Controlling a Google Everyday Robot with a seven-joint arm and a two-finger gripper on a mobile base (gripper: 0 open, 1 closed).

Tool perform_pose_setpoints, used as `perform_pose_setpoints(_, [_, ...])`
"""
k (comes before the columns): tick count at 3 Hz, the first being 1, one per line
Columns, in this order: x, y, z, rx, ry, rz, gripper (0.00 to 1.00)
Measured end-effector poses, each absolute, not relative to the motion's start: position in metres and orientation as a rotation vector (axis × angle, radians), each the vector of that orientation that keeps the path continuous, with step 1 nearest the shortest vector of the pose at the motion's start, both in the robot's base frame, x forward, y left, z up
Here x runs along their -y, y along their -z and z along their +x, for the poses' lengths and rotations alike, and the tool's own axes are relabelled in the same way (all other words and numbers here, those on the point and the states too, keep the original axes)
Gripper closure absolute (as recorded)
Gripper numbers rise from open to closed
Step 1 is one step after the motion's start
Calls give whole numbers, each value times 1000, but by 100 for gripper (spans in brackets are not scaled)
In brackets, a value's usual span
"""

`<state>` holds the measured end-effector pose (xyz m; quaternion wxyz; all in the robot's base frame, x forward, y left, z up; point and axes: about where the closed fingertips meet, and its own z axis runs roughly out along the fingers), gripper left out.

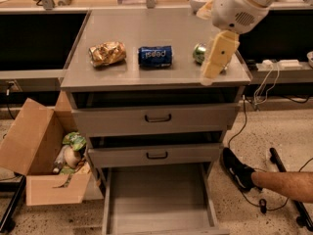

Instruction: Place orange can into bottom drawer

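Your gripper (213, 67) hangs over the right end of the grey cabinet top (146, 28), reaching down from the white arm (242, 6) that enters at the upper right. It shows as a cream-coloured piece slanting down and to the left, and its lower end overlaps the near right edge of the cabinet top. You cannot tell from this view whether it is open or closed, and nothing shows in its grip. Three cans lie on their sides in a row across the cabinet top. The orange can (107, 53), crumpled and shiny gold, is at the left end of the row, well apart from the gripper. The blue Pepsi can (155, 56) lies in the middle. The green can (199, 53) is at the right, partly hidden behind the gripper. Below the top, the cabinet has three grey drawers. The top drawer (156, 119) and the middle drawer (156, 155) each have a dark handle and sit slightly ajar. The bottom drawer (159, 199) is pulled out toward you, with its flat grey floor bare. To the left of the cabinet, an open cardboard box (29, 146) sits on the speckled floor with packaging inside. To the right, a person's bare leg (288, 185) with a dark shoe (237, 173) stretches in near the cabinet, among black cables (234, 126).
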<state>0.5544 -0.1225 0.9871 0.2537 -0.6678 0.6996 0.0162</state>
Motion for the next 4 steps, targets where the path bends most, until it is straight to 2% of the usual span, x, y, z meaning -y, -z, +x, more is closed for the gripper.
perform_pose_setpoints(1, [78, -969, 599, -1836, -212, -1815, 0])
perform_pose_setpoints(2, [65, -965, 610, -1817, -212, -1821, 0])
perform_pose_setpoints(4, [20, -959, 681, -1762, -171, -1767, 0])
